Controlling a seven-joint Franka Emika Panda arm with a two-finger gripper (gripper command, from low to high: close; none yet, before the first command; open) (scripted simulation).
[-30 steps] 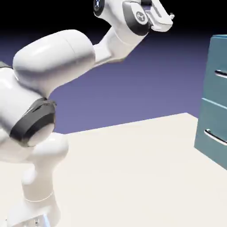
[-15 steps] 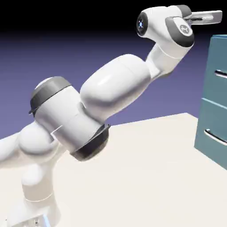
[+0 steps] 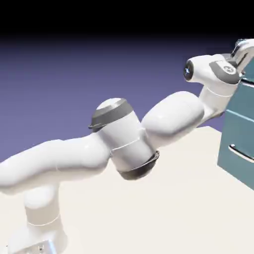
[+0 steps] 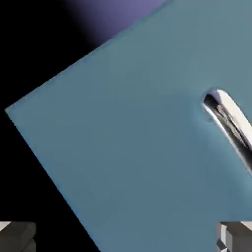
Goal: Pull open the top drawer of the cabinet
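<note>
In the exterior view, the white arm (image 3: pixel 173 116) is reaching farther right and lower than in the frame half a second earlier, its outer end now overlapping the cabinet (image 3: pixel 238 134) instead of showing above and left of it. One cabinet is standing at the right, cut off by the picture's edge, and is keeping its earlier place on the one pale surface (image 3: pixel 149 213). Two teal-blue fronts are showing: the top drawer (image 3: pixel 235 94) is sitting above the lower drawer front (image 3: pixel 235 131), partly hidden behind the arm's end and looking shut. Two silver handles are showing, the upper handle (image 3: pixel 247 83) on the top drawer and the lower handle (image 3: pixel 242 153) on the front below. In the hand view, the top drawer is filling most of the picture at a tilt, with the backdrop (image 4: pixel 110 17) showing past its upper edge. One handle is slanting across the right side, running out of the picture. Two grey fingertips (image 4: pixel 17 237) are standing wide apart at the bottom left and bottom right; the pincer (image 4: pixel 126 237) is gaping fully and holding nothing.
</note>
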